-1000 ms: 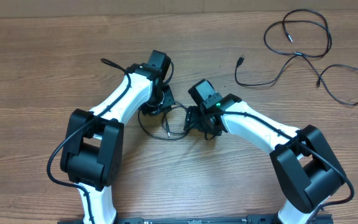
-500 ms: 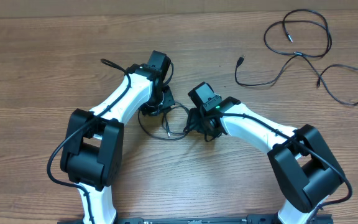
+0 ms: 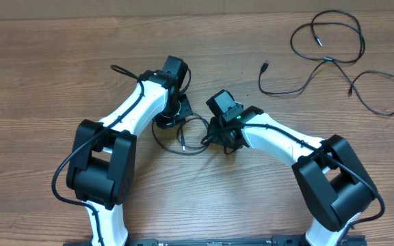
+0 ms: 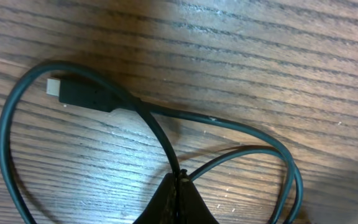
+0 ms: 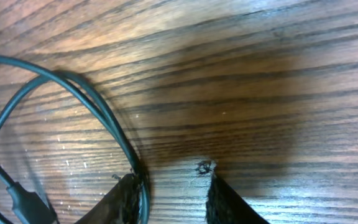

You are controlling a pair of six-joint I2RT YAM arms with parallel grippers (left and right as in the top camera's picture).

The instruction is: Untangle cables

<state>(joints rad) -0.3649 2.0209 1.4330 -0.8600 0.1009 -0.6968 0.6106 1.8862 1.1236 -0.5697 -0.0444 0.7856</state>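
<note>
A thin black cable (image 3: 191, 151) lies in a loose loop on the wooden table between my two arms. My left gripper (image 3: 172, 117) stands over the loop's left side. In the left wrist view the left gripper (image 4: 180, 186) is shut on this cable (image 4: 229, 122) where its strands cross, with the metal-tipped plug (image 4: 79, 94) lying free to the upper left. My right gripper (image 5: 173, 183) is open at the loop's right side (image 3: 212, 135). The cable (image 5: 104, 112) runs along the inside of its left finger (image 5: 129, 193).
Other loose black cables lie at the far right of the table: a looped one (image 3: 328, 39), a second loop (image 3: 383, 92), and a strand ending in a plug (image 3: 264, 67). Thick black arm cables run along both white arms.
The left jaws have closed fully onto the cable. The right jaws have narrowed around the cable and the right arm has edged slightly left.
</note>
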